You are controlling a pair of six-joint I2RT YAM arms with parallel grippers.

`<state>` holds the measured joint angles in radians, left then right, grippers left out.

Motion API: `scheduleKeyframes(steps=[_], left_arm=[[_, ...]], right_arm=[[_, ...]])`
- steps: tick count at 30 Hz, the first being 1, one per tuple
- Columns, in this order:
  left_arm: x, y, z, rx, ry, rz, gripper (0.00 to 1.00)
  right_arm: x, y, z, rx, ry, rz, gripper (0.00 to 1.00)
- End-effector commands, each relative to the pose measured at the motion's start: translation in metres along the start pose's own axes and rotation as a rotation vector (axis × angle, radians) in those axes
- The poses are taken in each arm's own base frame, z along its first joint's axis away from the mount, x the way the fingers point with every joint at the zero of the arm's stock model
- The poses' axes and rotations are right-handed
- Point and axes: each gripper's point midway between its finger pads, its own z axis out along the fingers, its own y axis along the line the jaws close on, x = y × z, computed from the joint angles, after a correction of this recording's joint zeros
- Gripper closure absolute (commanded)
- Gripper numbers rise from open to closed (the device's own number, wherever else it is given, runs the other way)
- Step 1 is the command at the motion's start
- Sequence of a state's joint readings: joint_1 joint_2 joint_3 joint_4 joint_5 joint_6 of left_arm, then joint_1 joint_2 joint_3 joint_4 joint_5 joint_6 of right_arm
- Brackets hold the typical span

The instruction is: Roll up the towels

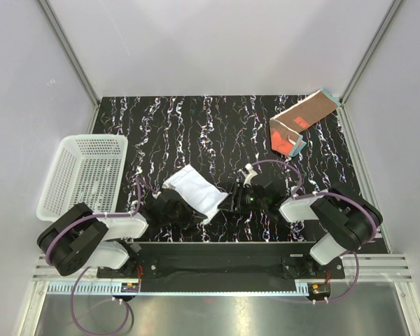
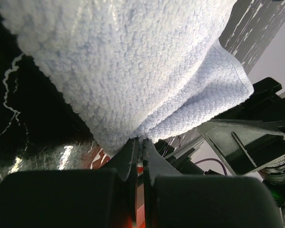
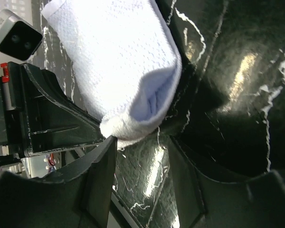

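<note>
Rolling the white terry towel [image 1: 196,190] by the near edge: left gripper [image 2: 140,142] pinches its hem, right gripper [image 3: 142,140] spread apart; next likely tuck-and-turn.

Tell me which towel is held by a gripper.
The white towel, pinched by the left gripper; the brown cardboard box lies alone at the far right corner.

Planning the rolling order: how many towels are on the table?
1. The white towel lies near centre, pinched by the left claw; the brown cardboard box lies at the far right corner.
</note>
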<state>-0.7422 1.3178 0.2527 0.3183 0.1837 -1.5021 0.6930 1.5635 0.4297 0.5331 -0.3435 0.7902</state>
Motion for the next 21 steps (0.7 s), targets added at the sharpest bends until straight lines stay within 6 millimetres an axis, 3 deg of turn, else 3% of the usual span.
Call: scheduleKeyframes(steps=[1, 11, 15, 21], left_arm=[[0.001, 0.039, 0.000, -0.125, 0.010, -0.016, 1.00], [0.001, 0.043, -0.001, -0.122, 0.026, -0.032, 1.00], [-0.001, 0.044, -0.002, -0.112, 0.030, -0.051, 1.00], [-0.003, 0.034, -0.001, -0.090, 0.038, 0.003, 1.00]], right_arm=[[-0.010, 0.002, 0.011, -0.014, -0.045, -0.041, 0.45], [-0.009, -0.006, 0.029, -0.018, -0.038, -0.028, 0.47], [-0.007, -0.009, 0.035, -0.021, -0.028, -0.022, 0.55], [-0.004, -0.013, 0.038, -0.010, -0.016, 0.006, 0.76]])
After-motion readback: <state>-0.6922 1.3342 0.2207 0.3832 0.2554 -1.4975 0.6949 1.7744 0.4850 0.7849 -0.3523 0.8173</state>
